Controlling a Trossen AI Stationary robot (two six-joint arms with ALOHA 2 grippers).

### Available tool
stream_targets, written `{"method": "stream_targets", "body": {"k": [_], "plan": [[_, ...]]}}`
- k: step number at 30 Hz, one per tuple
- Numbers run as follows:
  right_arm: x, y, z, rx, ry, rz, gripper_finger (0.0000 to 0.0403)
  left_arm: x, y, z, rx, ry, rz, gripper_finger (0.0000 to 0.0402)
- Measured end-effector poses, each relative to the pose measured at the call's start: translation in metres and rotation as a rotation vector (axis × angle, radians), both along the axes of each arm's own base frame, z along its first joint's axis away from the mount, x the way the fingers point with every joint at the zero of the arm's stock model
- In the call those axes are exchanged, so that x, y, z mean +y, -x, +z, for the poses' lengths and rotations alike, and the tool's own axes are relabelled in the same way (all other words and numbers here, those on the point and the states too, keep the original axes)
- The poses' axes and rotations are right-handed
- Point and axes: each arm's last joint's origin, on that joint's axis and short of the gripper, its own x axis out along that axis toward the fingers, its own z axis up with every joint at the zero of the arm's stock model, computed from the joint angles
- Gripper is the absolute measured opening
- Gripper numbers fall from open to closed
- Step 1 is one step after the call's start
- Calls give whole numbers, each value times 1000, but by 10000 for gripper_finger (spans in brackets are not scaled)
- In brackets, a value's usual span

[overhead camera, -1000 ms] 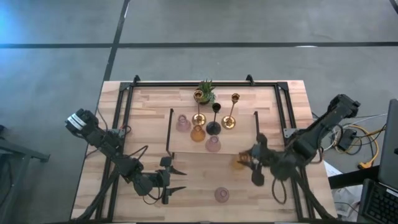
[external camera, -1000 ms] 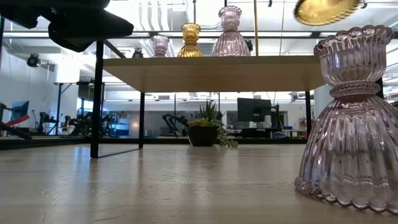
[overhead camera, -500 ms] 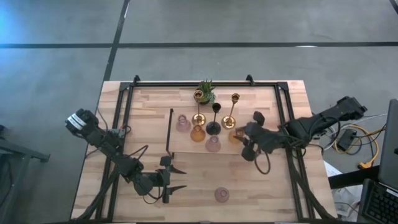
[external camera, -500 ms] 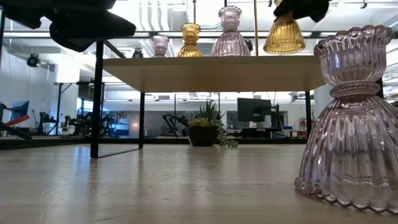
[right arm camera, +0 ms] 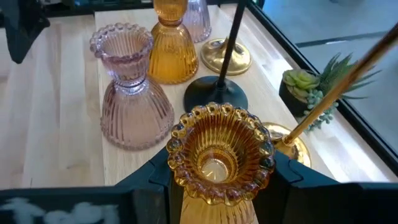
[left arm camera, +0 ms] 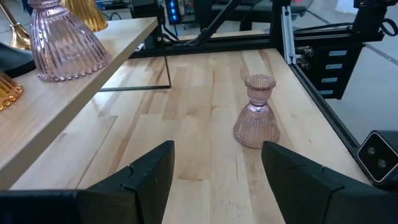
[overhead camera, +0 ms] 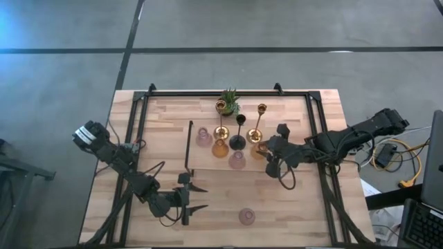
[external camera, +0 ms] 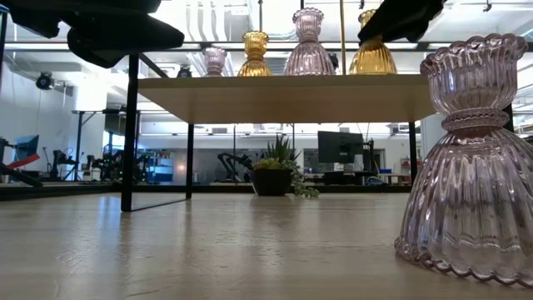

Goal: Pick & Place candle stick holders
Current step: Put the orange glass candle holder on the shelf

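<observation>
right gripper (right arm camera: 217,180) jaws clamp amber holder (right arm camera: 219,155), seemingly on shelf (right arm camera: 74,143) | left gripper (left arm camera: 214,171) jaws wide, empty

Wood table (overhead camera: 325,111) w/ raised shelf (overhead camera: 208,164), one pink glass holder (overhead camera: 247,216) on tabletop

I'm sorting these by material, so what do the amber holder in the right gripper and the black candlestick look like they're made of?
Amber holder: apparently pressed glass, translucent, ribbed, with a beaded rim and glossy highlights. Black candlestick: probably painted metal, opaque matte black, with a thin stem on a flat round base; the look alone cannot confirm this.
</observation>
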Motion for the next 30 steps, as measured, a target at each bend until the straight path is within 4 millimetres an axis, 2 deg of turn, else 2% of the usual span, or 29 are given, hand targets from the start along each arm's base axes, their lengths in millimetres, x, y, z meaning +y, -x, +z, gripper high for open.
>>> {"method": "stream_targets", "body": {"k": [9, 30], "plan": [[-4, -6, -4, 14, 23, 9, 126, 1, -1, 1, -1, -13, 0, 245], [-16, -15, -6, 15, -50, 20, 126, 1, -1, 1, -2, -13, 0, 245]]}}
